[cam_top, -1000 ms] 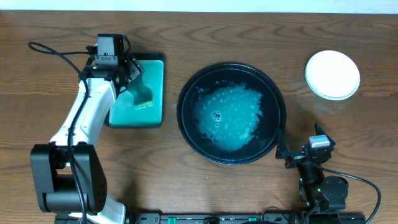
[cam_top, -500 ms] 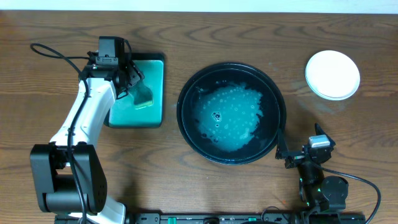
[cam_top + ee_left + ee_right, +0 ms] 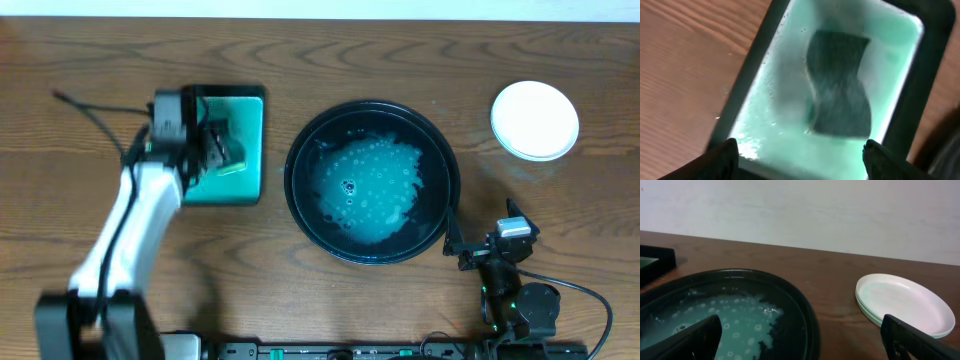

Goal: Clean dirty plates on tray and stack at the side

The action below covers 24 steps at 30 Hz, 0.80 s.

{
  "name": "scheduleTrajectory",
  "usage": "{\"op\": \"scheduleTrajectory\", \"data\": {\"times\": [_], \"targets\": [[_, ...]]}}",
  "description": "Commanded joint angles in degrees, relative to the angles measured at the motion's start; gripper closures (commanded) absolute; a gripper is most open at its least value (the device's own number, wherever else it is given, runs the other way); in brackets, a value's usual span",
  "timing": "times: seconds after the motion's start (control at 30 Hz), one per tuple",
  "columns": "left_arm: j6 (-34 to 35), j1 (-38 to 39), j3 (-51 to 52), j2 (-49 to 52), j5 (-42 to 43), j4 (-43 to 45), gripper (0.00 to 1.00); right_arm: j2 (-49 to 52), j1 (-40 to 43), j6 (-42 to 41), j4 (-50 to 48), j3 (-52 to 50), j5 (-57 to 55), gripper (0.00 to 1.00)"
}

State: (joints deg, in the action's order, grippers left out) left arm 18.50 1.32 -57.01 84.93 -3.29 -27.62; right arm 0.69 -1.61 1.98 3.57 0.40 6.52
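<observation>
Left of frame: left gripper [image 3: 215, 148] hangs over the rectangular teal tray [image 3: 247, 110], jaws wide apart, nothing between them. In the left wrist view the dark sponge [image 3: 840, 85] lies flat in the shallow wet tray, clear of both fingertips. Judgement: the sponge sits in its wash tray because the scrubbing is finished, and the arm is moving away from it, not in to take it.

Centre: the tray [image 3: 372, 103], round and black, holds only a pool of foamy teal water [image 3: 365, 190]. No plate is seen in it.

Upper right: the plates [image 3: 535, 120] stand stacked on the bare bench [image 3: 100, 40], well apart from the tray. In the right wrist view the top one is white and looks clean, with pale mint rims showing beneath it. Exact count hard to read, no smear visible. Judgement: the task looks essentially complete.

Lower right: right gripper [image 3: 456, 250] hovers near the tray's rim, jaws apart, empty, apparently parked.
</observation>
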Motion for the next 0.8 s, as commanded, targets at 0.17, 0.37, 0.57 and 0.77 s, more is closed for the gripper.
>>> {"op": "scheduleTrajectory", "data": {"times": [0.17, 0.37, 0.57, 0.77], "targets": [[-11.5, 0.1, 25.3, -30.8, -0.3, 12.6, 0.2, -0.3, 0.1, 0.4, 0.3, -0.1, -0.6, 0.01], [-14.7, 0.1, 40.5, -59.5, -0.3, 17.4, 0.2, -0.3, 0.1, 0.4, 0.3, -0.1, -0.6, 0.01], [-16.8, 0.1, 47.1, -69.6, 0.0, 19.6, 0.2, -0.3, 0.1, 0.4, 0.3, -0.1, -0.6, 0.01], [-17.9, 0.0, 53.0, -75.9, 0.1, 27.4, 0.2, -0.3, 0.1, 0.4, 0.3, -0.1, -0.6, 0.01]]}}
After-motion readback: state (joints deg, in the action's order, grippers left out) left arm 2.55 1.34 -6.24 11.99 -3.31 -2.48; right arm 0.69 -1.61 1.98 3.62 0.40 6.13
